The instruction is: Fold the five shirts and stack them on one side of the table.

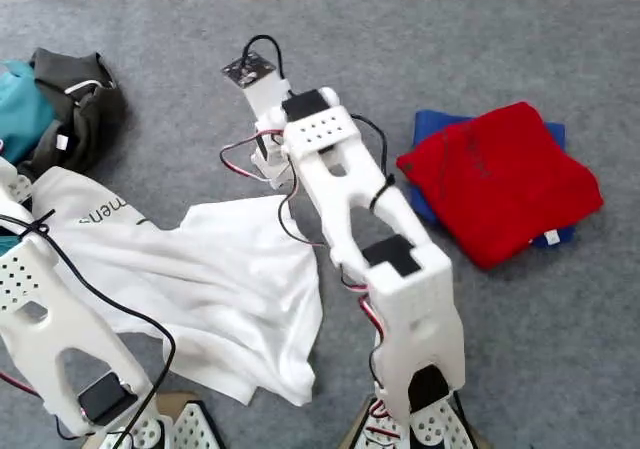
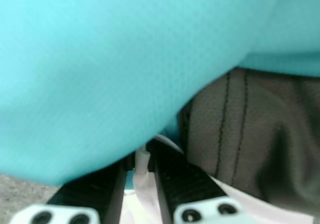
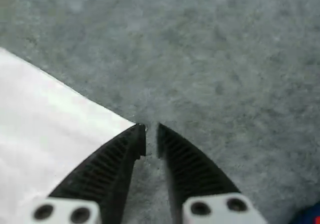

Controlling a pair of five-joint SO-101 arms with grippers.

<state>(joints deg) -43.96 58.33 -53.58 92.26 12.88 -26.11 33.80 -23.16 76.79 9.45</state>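
Okay, pinching rumpled grey-lettered white shirt [image 1: 220,279] with left tool [image 2: 142,156], 9 o'clock; right tool [image 3: 151,131] pressed together at its edge; white-tagged folded red shirt [image 1: 495,179], 3 o'clock.

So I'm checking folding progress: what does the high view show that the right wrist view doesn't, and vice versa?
High view, not the wrist: a folded red shirt, plus a teal shirt and grey shirt bunched at a far corner. Wrist view, not the high: the right gripper nearly shut, tips at the cloth's edge. Both: the unfolded white shirt and the table.
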